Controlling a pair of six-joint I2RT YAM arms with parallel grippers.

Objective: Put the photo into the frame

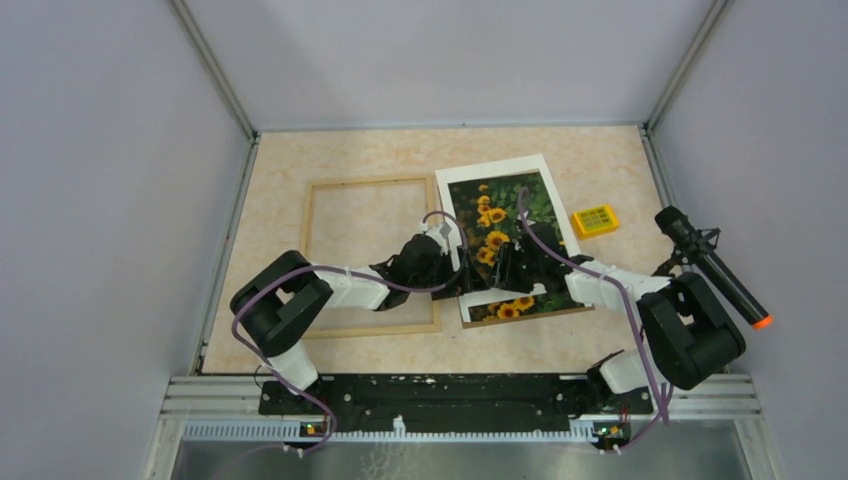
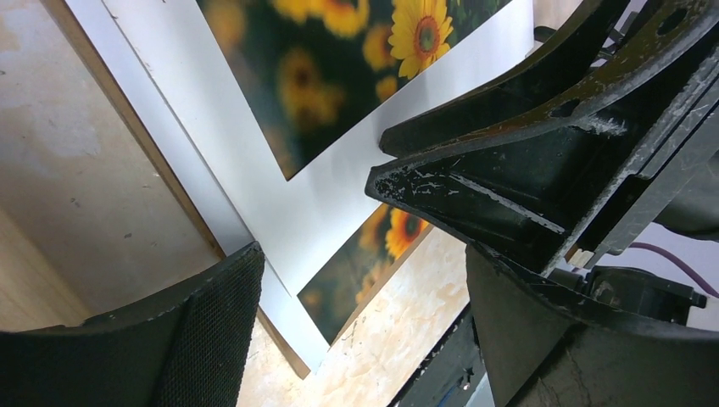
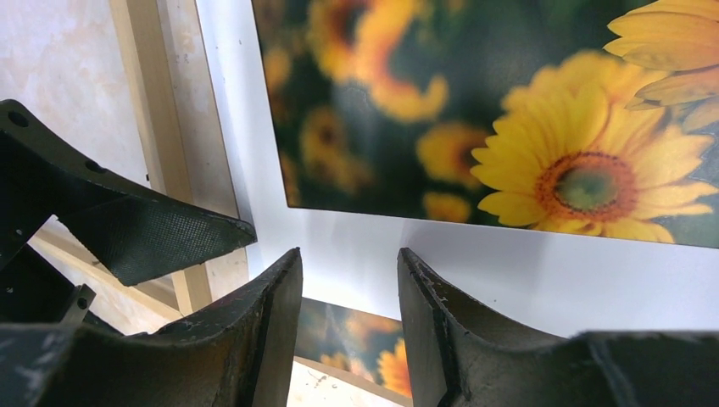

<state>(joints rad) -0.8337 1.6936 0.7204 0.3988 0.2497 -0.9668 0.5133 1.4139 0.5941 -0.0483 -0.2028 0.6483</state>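
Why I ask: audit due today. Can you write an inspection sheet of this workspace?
Surface: beige table, no spills seen.
Job's things: frame lies flat at left, table showing through it; photo lies to its right under a white mat, a strip sticking out at the near edge.
Clutter: yellow box right of the mat; black cylinder with an orange tip near the right arm.
Grippers: left gripper open by the mat's near left corner; right gripper jaws apart over the mat's near edge, nothing seen between them.
Cables: purple cables along both arms.
Surroundings: grey walls on three sides.
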